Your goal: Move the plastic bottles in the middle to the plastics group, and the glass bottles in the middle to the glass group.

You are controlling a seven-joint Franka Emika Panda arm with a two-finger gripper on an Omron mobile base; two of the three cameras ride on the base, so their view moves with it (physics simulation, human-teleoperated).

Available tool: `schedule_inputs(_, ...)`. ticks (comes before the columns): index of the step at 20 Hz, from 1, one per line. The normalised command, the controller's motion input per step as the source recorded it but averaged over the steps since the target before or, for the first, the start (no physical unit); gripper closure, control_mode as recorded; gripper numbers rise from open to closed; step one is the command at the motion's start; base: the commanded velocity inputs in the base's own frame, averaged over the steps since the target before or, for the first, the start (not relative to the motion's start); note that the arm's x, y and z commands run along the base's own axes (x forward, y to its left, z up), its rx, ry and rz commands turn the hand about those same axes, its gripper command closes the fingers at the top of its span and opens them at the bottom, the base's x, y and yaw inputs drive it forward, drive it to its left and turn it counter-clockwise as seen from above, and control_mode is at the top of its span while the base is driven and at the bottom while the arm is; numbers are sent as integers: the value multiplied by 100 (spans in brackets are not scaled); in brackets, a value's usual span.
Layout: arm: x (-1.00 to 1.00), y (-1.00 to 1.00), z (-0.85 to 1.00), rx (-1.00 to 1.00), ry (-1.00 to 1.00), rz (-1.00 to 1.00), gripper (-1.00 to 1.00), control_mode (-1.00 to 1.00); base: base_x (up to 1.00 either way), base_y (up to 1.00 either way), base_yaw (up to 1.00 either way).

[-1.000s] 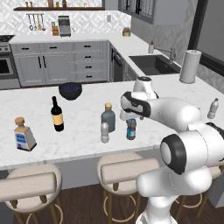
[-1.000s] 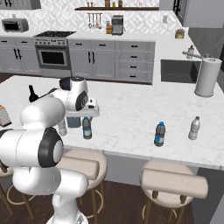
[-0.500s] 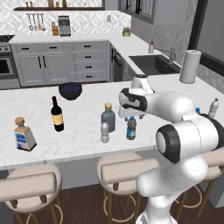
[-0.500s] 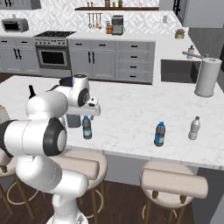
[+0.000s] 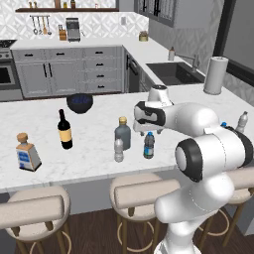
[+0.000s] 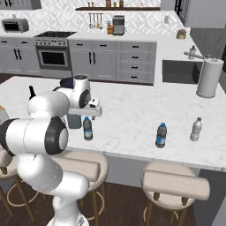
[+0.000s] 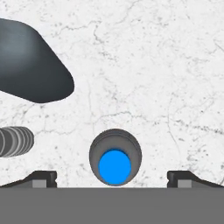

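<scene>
Hand view first: you're looking straight down on the dark water bottle (image 7: 115, 157), its blue cap sitting dead centre between the two fingertips, and the hand (image 7: 112, 178) is spread wide with nothing in it. To one side you get the ribbed top of the pale water bottle (image 7: 15, 141) and the big grey shoulder of the squat glass bottle (image 7: 30, 65).

From the left base view, your hand (image 5: 149, 128) hovers right above the dark bottle (image 5: 149, 146) near the front edge of the marble bench (image 5: 94, 124). The pale bottle (image 5: 118, 150) stands just beside it, and the squat one with the tan stopper (image 5: 122, 134) is just behind those two. Further along the bench you've got the wine bottle (image 5: 64, 130) and the square blue-labelled bottle (image 5: 27, 153), well apart from the middle trio.

Right base view shows the plastics group, a blue-capped bottle (image 6: 161, 135) and a clear one (image 6: 196, 129), standing well off to the other side.
</scene>
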Motion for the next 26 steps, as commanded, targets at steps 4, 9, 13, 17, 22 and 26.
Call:
schedule_inputs(4,0,0,-6,0,0,0,-100,-100,0,0,0)
schedule_inputs(9,7,0,-18,0,0,0,-100,-100,0,0,0)
schedule_inputs(13,0,0,-22,0,0,0,-100,-100,0,0,0)
schedule_inputs(17,0,0,-9,0,0,0,-100,-100,0,0,0)
schedule_inputs(22,0,0,0,0,0,0,-100,-100,0,0,0)
schedule_inputs(26,0,0,0,0,0,0,100,-100,0,0,0)
